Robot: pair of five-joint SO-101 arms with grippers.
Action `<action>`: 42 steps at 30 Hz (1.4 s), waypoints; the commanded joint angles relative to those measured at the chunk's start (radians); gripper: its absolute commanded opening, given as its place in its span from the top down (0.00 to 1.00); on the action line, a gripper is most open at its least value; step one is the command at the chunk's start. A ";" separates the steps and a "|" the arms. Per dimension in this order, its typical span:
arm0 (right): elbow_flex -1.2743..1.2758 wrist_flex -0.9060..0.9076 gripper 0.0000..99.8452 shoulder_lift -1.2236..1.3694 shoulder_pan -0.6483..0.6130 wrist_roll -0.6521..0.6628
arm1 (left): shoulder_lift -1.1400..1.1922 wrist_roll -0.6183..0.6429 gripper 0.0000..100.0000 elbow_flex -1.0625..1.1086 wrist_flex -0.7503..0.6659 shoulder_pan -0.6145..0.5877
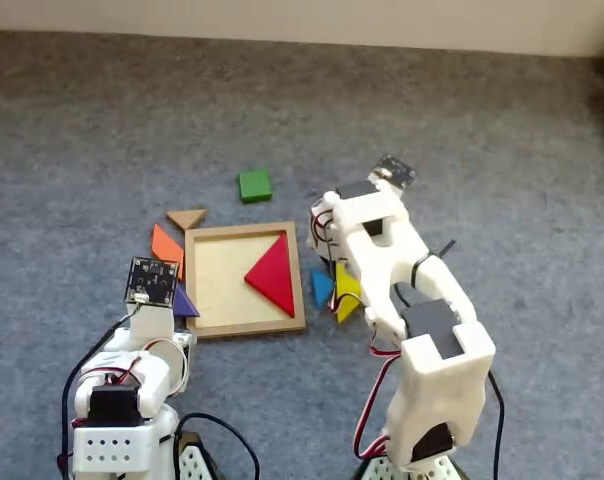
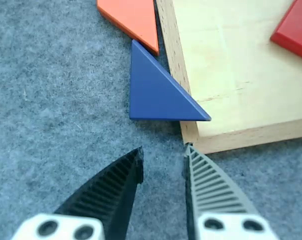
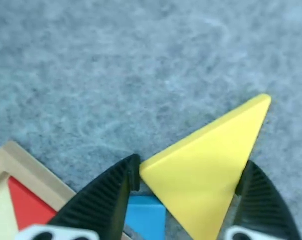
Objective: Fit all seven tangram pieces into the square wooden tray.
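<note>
Wooden tray (image 1: 250, 327) on grey carpet (image 1: 432, 120)

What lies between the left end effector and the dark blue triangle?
Bare carpet and a corner of the tray between left end effector and dark blue triangle, in the left wrist view.

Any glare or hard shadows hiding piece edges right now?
High view: even light, no glare on the tray. Left wrist view: only a thin shadow under the blue triangle. Right wrist view: the yellow triangle is evenly lit, its edges clear, no glare.

Light-blue piece (image 3: 147, 216) partly behind yellow triangle (image 3: 206, 170)
</note>
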 commanded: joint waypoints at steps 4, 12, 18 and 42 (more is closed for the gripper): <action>-0.002 0.022 0.73 -0.016 0.005 0.009 | -0.054 -0.005 0.86 0.021 0.005 0.013; 0.004 0.024 0.73 -0.087 0.044 0.075 | -0.054 -0.005 0.86 0.021 0.005 0.013; 0.007 0.022 0.73 -0.186 0.042 0.087 | -0.054 -0.005 0.86 0.021 0.005 0.013; -0.004 0.016 0.73 -0.193 -0.077 0.571 | -0.054 -0.005 0.86 0.021 0.005 0.013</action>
